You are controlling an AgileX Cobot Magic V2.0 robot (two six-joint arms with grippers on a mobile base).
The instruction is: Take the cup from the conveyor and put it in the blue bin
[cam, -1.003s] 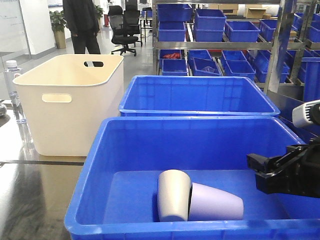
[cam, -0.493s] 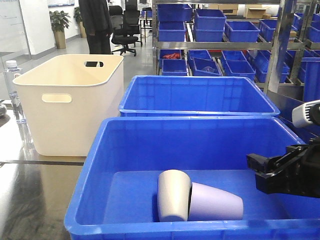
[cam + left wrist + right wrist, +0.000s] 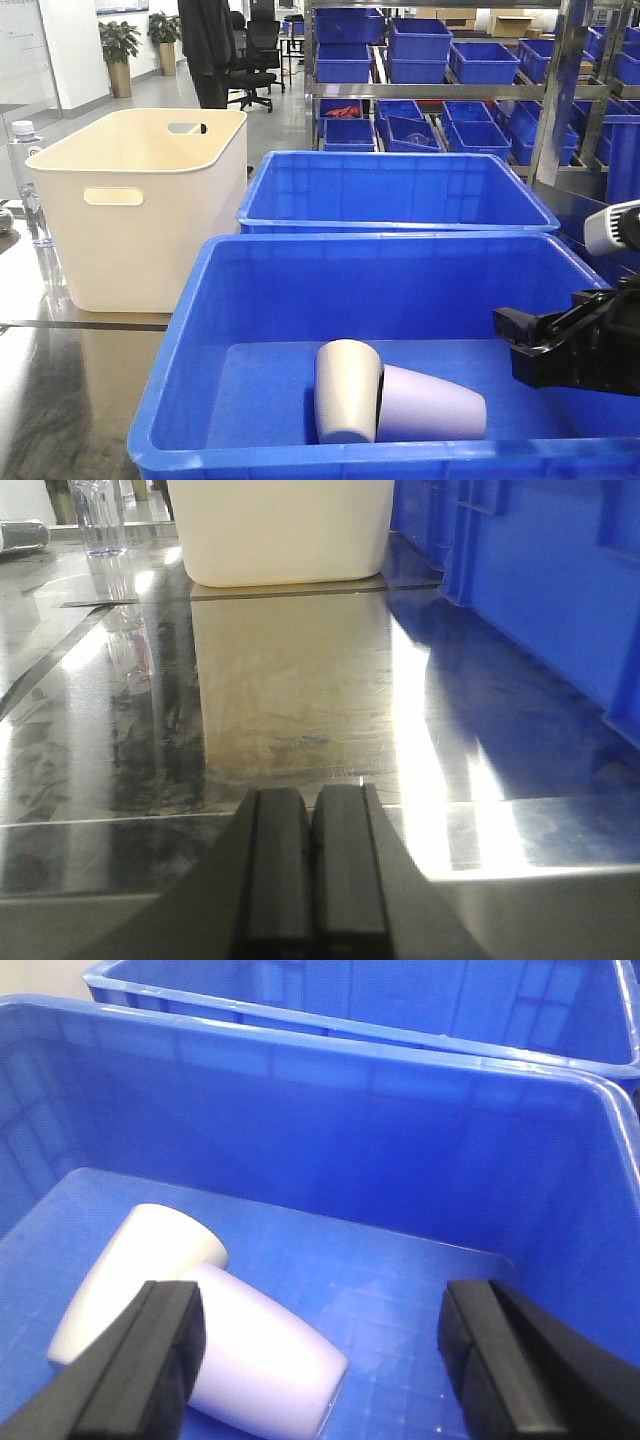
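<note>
Two cups lie on their sides on the floor of the near blue bin (image 3: 180,340): a grey-beige cup (image 3: 347,390) and a lilac cup (image 3: 432,404), touching. Both also show in the right wrist view, the pale cup (image 3: 135,1265) and the lilac cup (image 3: 262,1355). My right gripper (image 3: 320,1350) is open and empty, hovering inside the bin (image 3: 330,1120) above the cups; it shows at the bin's right side in the front view (image 3: 530,345). My left gripper (image 3: 312,865) is shut and empty, low over a shiny metal table (image 3: 290,700). The conveyor is out of view.
A second blue bin (image 3: 395,190) stands behind the near one. A cream-white tub (image 3: 140,200) stands at the left, also in the left wrist view (image 3: 280,530). A water bottle (image 3: 28,180) is at the far left. Shelves of small blue bins (image 3: 450,60) and a person (image 3: 210,45) are behind.
The person in the background has walked to the right. My left gripper has moved down; my right gripper and the cups have not moved.
</note>
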